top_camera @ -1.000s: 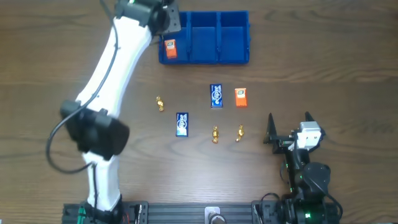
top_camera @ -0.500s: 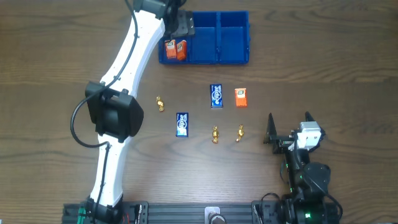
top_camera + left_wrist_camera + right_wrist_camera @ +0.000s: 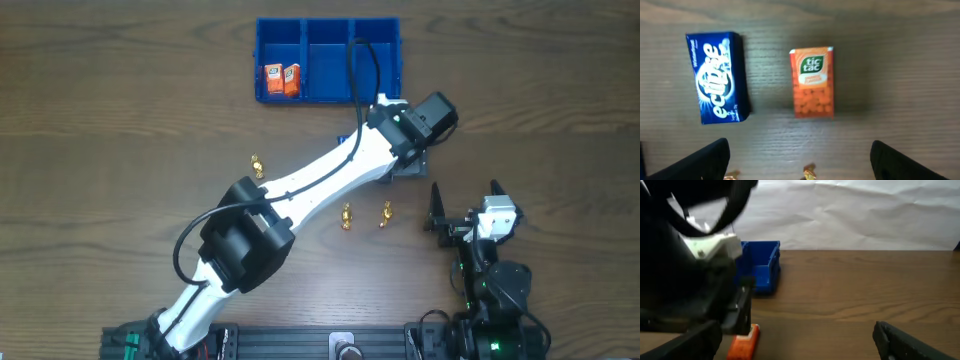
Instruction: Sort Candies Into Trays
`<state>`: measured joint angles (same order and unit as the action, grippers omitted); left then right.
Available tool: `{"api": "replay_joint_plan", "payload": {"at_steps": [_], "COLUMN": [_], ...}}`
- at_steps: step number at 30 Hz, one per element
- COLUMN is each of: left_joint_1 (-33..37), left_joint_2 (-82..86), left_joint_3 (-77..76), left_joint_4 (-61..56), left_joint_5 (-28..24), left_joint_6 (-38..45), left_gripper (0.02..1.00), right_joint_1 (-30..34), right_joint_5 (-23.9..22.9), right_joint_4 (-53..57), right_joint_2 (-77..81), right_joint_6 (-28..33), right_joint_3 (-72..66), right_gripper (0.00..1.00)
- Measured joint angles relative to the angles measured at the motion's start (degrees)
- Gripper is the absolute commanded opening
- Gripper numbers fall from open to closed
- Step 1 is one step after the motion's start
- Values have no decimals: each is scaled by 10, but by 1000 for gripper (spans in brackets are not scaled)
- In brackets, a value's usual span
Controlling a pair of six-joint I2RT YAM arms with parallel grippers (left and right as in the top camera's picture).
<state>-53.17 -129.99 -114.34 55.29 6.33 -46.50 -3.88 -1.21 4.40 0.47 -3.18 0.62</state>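
Note:
The blue three-compartment tray [image 3: 310, 98] stands at the table's far edge, with two orange mint boxes [image 3: 281, 80] in its left compartment. My left gripper [image 3: 800, 167] hangs open above the table. Below it lie a third orange mint box [image 3: 812, 82] and, beside that, a blue gum pack [image 3: 717, 77]. In the top view the left arm [image 3: 330, 180] crosses the middle and covers both. Gold-wrapped candies lie at the left [image 3: 258, 165] and centre [image 3: 347, 217], [image 3: 386, 213]. My right gripper [image 3: 466, 200] stands open near its base, with nothing between its fingers.
The right wrist view shows the left arm's dark wrist [image 3: 695, 280] close by, the orange box [image 3: 744, 342] under it and the tray [image 3: 760, 265] behind. Bare wooden table [image 3: 540, 120] lies to the right and at the far left.
The left arm has swung from the tray's left compartment, where a second orange box now lies, across to the right over the loose orange box. The right arm has not moved.

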Motion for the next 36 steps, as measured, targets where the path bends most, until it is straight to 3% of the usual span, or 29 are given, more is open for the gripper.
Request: {"api": "replay_joint_plan", "payload": {"at_steps": [13, 19, 21, 31, 36], "left_joint_1": [3, 4, 6, 7, 13], "left_joint_2": [-64, -75, -76, -79, -73], "left_joint_3": [19, 19, 19, 6, -51], "left_joint_4": [-82, -92, -92, -76, -41], "left_joint_5": [-17, -19, -21, -21, 13], "left_joint_6": [3, 6, 6, 4, 32], "left_gripper": [855, 485, 432, 371, 378], "right_joint_1": [0, 0, 0, 0, 0], "right_joint_5": [0, 0, 0, 0, 0], "right_joint_4": [0, 0, 0, 0, 0], "right_joint_2": [0, 0, 0, 0, 0], "right_joint_6": [0, 0, 0, 0, 0], "right_joint_3": [0, 0, 0, 0, 0], "right_gripper": [998, 998, 998, 998, 998]}}
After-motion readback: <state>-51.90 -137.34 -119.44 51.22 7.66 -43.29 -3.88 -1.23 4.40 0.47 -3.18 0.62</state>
